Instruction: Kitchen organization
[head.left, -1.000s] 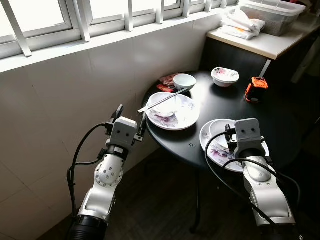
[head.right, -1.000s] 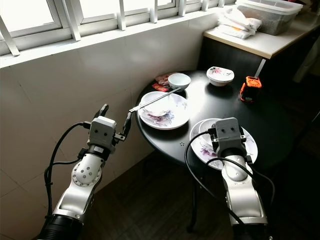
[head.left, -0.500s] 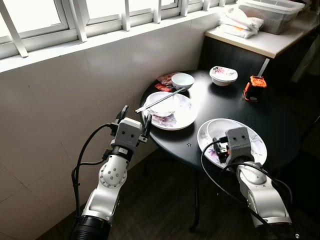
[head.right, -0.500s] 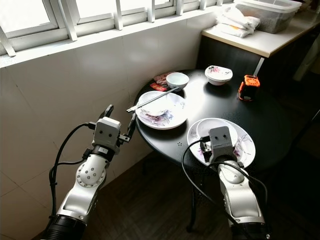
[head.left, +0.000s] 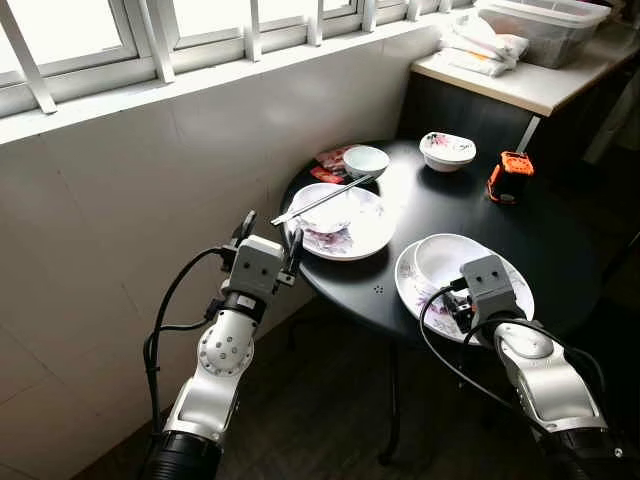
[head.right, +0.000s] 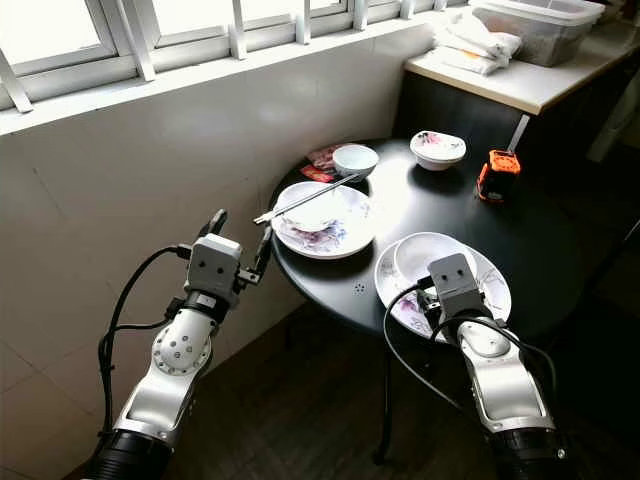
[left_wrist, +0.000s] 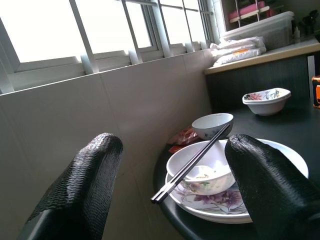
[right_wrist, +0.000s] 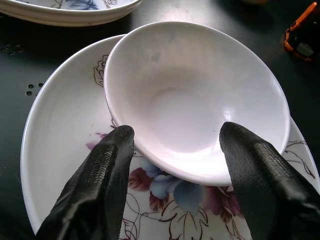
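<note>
A white bowl sits on a flowered plate at the near right of the round black table. My right gripper is open just above the plate, one finger on each side of the bowl's near rim. Further left, a second flowered plate holds a bowl with chopsticks lying across it. My left gripper is open in the air just off the table's left edge, pointing at the chopsticks' near ends without touching them.
At the back of the table are a small white bowl, a red packet, a flowered bowl and an orange-and-black device. A tiled wall with a window runs along the left. A counter carries a plastic box.
My right gripper has moved down toward the white bowl. The camera shifted a little earlier; the left arm has held still.
</note>
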